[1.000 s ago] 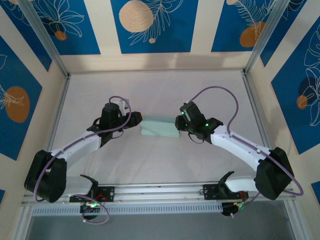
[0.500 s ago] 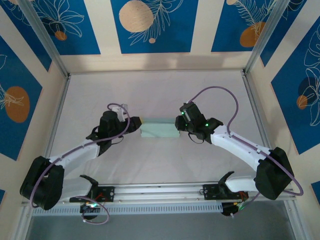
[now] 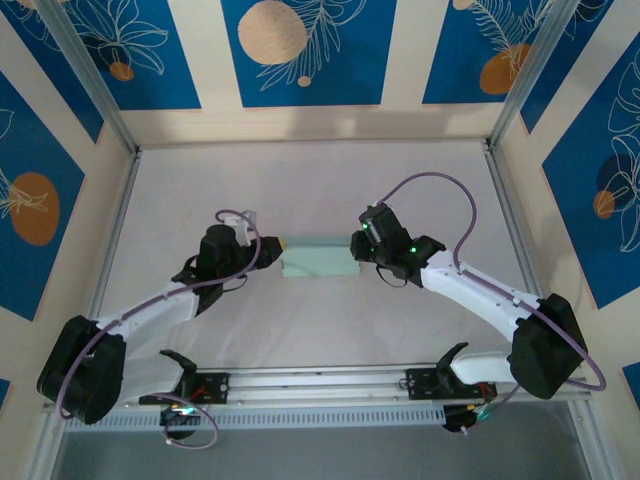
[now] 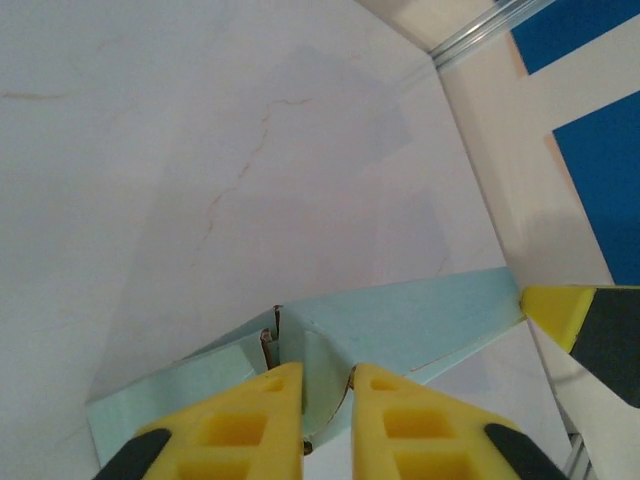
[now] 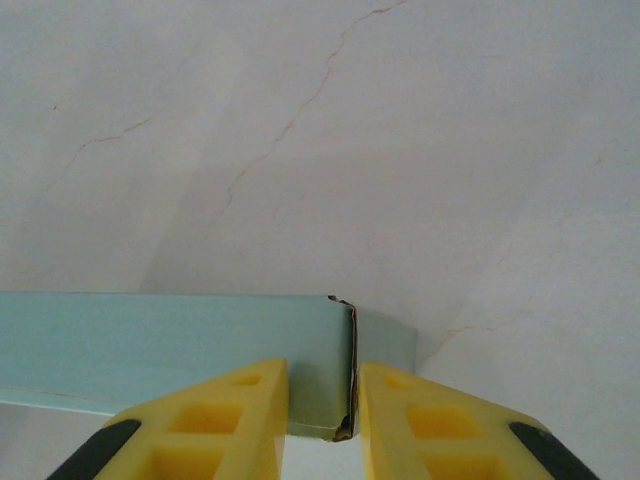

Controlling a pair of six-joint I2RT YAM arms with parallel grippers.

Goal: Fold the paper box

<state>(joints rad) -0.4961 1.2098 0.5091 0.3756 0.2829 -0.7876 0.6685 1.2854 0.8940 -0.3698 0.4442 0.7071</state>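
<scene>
The paper box (image 3: pixel 318 257) is a pale green flat card box lying mid-table between both arms. My left gripper (image 3: pixel 270 250) is at its left end. In the left wrist view, the yellow fingers (image 4: pixel 250 420) pinch a curved end flap of the box (image 4: pixel 400 320), so the left gripper (image 4: pixel 327 385) is shut on it. My right gripper (image 3: pixel 355 248) holds the right end. The right wrist view has the right gripper (image 5: pixel 323 385) shut on the box's (image 5: pixel 160 335) end corner, where a frayed card seam runs between the pads.
The white tabletop (image 3: pixel 320 180) stretches behind the box to the back wall. Metal frame posts (image 3: pixel 110 130) stand at the table's side edges. A yellow fingertip of the right gripper (image 4: pixel 565 310) shows at the box's far end in the left wrist view.
My left arm has dropped a little toward the near edge and its jaws have narrowed onto the box's left end flap. The right arm and the box have stayed put.
</scene>
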